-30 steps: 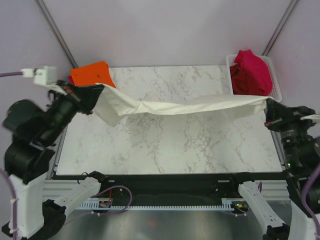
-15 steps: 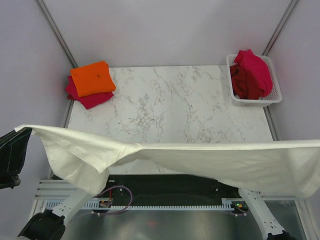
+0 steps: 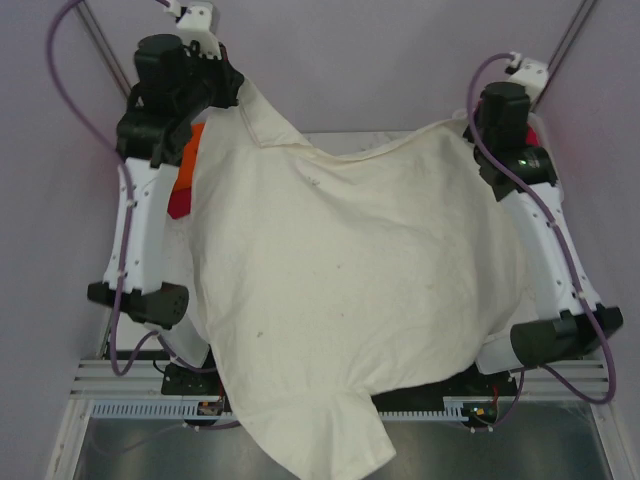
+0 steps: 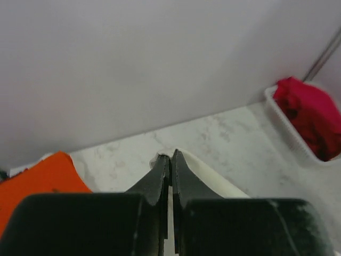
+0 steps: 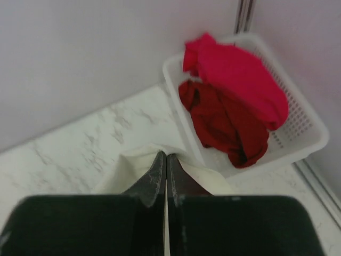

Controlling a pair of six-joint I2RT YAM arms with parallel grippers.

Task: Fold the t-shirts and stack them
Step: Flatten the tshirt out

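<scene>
The cream-white t-shirt [image 3: 340, 290] hangs spread between both arms and covers most of the table, its lower end drooping past the near edge. My left gripper [image 4: 170, 156] is shut on one corner of it [image 4: 213, 178], held high at the far left. My right gripper [image 5: 165, 156] is shut on the other corner [image 5: 128, 165], held high at the far right. The folded orange t-shirt [image 4: 37, 178] lies at the far left; only a sliver shows in the top view [image 3: 189, 152], with a bit of crimson t-shirt [image 3: 177, 205] under it. Crimson t-shirts [image 5: 234, 101] fill the basket.
The white mesh basket [image 5: 314, 133] stands at the far right corner, mostly hidden behind my right arm in the top view. The marble table [image 4: 229, 133] shows beyond the grippers. A pale grey back wall [image 3: 350, 60] is close behind both grippers.
Both arms swung from the near side up and over to the far edge, carrying the cream-white t-shirt, which now drapes over the whole table instead of hanging at the front.
</scene>
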